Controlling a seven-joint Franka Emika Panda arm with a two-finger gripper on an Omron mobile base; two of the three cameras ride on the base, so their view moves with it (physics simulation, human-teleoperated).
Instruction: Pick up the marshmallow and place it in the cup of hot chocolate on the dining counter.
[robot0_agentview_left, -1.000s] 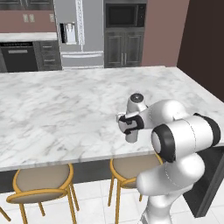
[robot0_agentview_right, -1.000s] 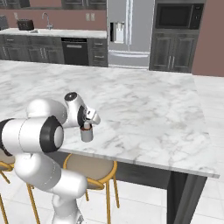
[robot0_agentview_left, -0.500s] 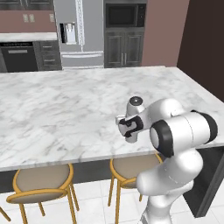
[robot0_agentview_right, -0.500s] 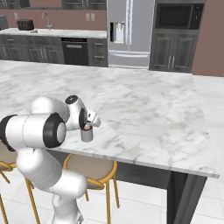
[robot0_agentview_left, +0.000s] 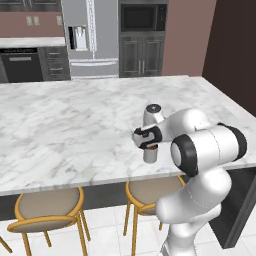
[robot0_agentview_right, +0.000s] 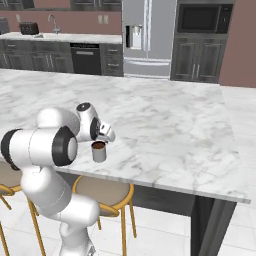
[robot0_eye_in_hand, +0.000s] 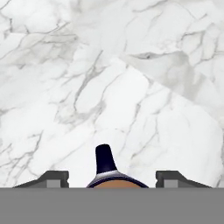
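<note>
While the pincer (robot0_agentview_right: 107, 136) hung just above the cup (robot0_agentview_right: 99, 151), near the front edge of the surface (robot0_agentview_right: 170, 125), we judged the task to be at its placing step. We could not tell how far the pincer stood open, nor whether it held the marshmallow, which we could not make out. From the hand view one dark tapered shape (robot0_eye_in_hand: 104, 158) rose over the cup's rim, with brown liquid just below. If the marshmallow was held, the next move called for opening straight over the cup; a drift sideways could drop it on the marble
</note>
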